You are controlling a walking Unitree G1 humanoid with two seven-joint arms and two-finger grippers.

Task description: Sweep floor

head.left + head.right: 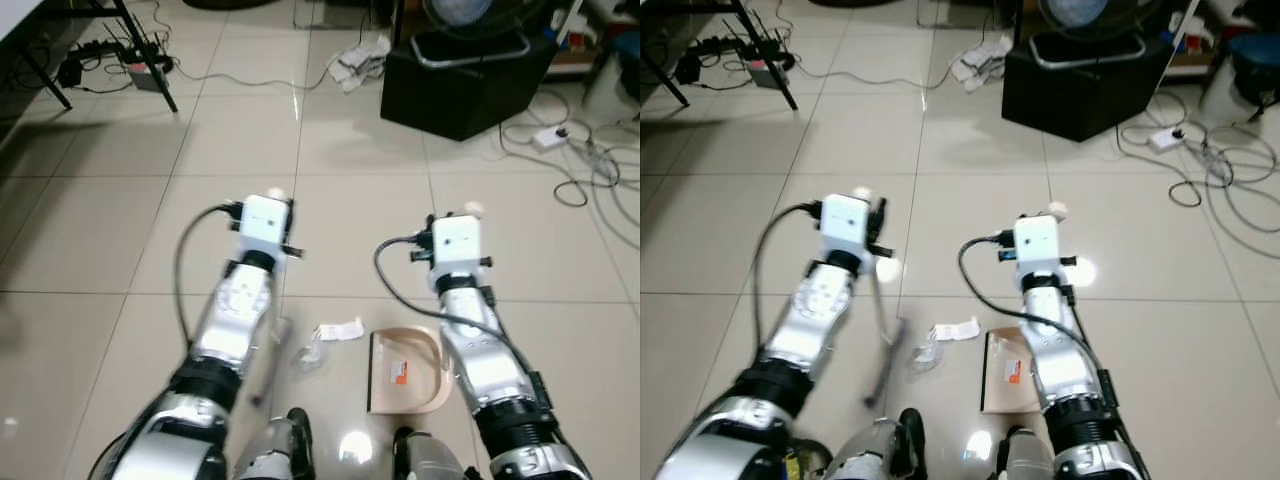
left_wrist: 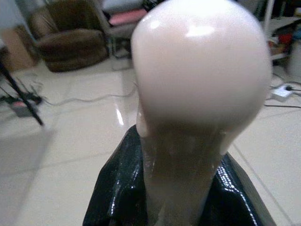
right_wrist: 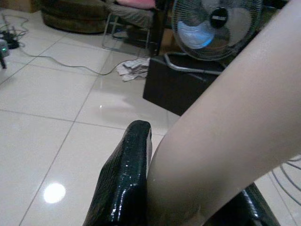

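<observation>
While we are clenching our left fingers (image 2: 117,193) around the pale round-topped broom handle (image 2: 200,89), our left gripper (image 1: 865,215) is holding it up in front of us, and the shaft is running down and back toward our feet, its blurred lower end (image 1: 885,365) slanting to the floor (image 1: 120,230) just left of the litter. Our right fingers (image 3: 124,179) are grasping the dustpan's pale handle (image 3: 225,127), and our right gripper (image 1: 452,215) is carrying it on the right.

The dustpan (image 1: 405,372) is lying flat on the tile beside our right forearm, its straight dark lip facing left toward the broom, its long axis running away from us. Between lip and broom are lying a paper scrap (image 1: 338,330) and a crumpled clear wrapper (image 1: 308,355), both near the lip, not touching it.

We judge the coming stroke to turn on this: the litter is lying right of the broom's lower end and left of the pan, so the left arm, the nearer one, should be sweeping rightward into the lip while the right is holding the pan still. Farther off, a fan (image 3: 216,23) on a black box (image 1: 465,85) and loose cables (image 1: 590,170) are standing side by side.
</observation>
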